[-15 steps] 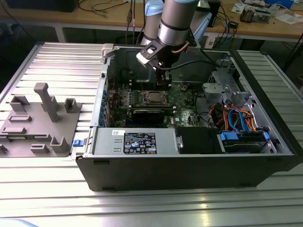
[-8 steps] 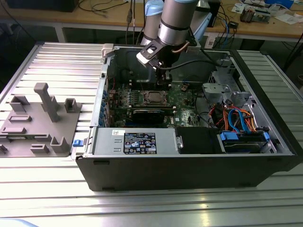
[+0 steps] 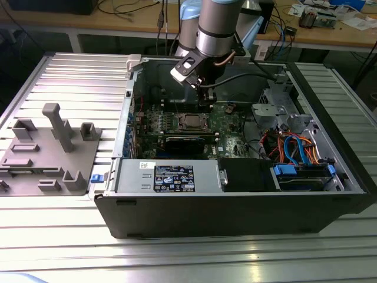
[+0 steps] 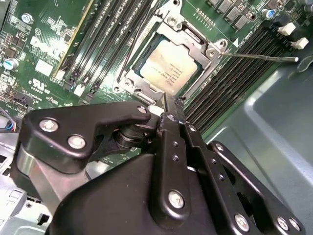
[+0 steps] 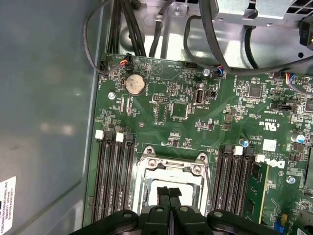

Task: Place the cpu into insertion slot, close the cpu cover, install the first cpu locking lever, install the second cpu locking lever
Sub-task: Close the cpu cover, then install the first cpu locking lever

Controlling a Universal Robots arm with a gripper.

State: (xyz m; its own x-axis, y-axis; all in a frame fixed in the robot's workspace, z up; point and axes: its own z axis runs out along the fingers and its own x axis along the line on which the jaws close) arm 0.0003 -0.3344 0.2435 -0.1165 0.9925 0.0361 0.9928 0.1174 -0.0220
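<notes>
A large black and grey open computer case lies on a ribbed aluminium table, with a green circuit board on its floor. The silver robot arm reaches down into it. Its black gripper hangs over the board with its two fingers pressed together and nothing between them.

In the exterior view the small square cpu with a dull silver top lies at about seven o'clock from the fingertips, close by. It sits in the grey-rimmed insertion slot, and the thin silvery cpu cover lies flat around it, the chip showing through its window.

In the second wrist view the gripper points straight at the cover's near edge; whether it touches cannot be told. A thin steel lever rod juts from the socket's corner over the black memory slots, seemingly unlatched.
</notes>
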